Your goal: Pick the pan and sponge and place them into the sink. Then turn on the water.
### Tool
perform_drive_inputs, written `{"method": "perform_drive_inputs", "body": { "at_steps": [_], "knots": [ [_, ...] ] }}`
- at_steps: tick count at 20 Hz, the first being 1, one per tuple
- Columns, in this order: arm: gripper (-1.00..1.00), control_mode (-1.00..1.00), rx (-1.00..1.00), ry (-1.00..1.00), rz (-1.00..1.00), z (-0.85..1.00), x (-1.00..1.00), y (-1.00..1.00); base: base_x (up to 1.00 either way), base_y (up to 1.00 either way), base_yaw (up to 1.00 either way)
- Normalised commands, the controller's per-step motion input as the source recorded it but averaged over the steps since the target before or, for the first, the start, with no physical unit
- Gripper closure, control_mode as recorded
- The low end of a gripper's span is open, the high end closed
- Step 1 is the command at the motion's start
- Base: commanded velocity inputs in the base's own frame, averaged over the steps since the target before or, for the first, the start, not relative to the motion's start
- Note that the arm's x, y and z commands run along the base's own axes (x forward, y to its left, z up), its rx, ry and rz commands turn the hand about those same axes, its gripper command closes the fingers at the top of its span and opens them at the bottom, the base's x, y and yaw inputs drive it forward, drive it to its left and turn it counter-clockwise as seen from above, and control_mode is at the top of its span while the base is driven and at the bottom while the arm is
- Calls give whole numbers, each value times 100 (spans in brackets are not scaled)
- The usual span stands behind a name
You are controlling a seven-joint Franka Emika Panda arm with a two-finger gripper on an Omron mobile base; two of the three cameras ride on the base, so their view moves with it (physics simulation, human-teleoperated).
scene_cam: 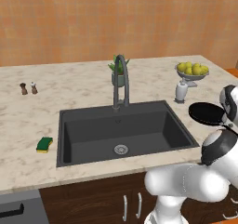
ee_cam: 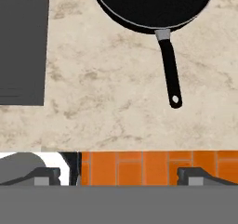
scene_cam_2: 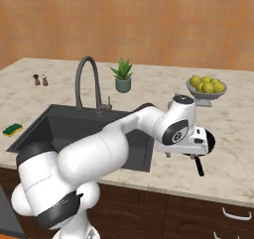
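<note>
- Hovering over the counter to the right of the sink, the gripper (ee_cam: 119, 175) looks straight down; its two dark fingertips (ee_cam: 46, 175) stand well apart with nothing between them.
- Just beyond the fingertips in the hand view lies the pan (ee_cam: 153, 7), flat on the marble counter (ee_cam: 107, 102), its long thin handle (ee_cam: 169, 69) pointing toward the counter's near edge.
- In the left base view the pan (scene_cam: 208, 113) sits right of the basin, partly hidden by the arm; in the right base view the wrist covers most of it and only the handle end (scene_cam_2: 199, 166) and a sliver of rim show.
- The sink (scene_cam: 93, 146) is empty, its round drain (scene_cam: 121, 149) bare, and no stream falls from the arched faucet (scene_cam: 120, 81).
- The sponge (scene_cam: 44, 144) rests on the counter just left of the basin, well apart from the arm.
- My reading: the first step is in hand, the approach to the pan, with nothing yet picked up.
- The next move, as I judge it, calls for bringing the open fingers over the handle, lowering until they straddle it, then closing before any lift toward the basin.
- The thin handle leaves little margin, so alignment across it matters.
- No brand, label or writing can be read anywhere.
</note>
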Motion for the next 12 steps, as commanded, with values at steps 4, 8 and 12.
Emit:
{"method": "perform_drive_inputs", "body": {
  "at_steps": [4, 8, 12],
  "knots": [
    [-100, -100, 0, 3, 0, -13, 15, -35, 0, 0, 0],
    [-100, -100, 0, 2, 0, -19, 27, -21, 0, 0, 0],
    [-100, -100, 0, 3, 0, -28, 36, -11, 0, 0, 0]
  ]
}}
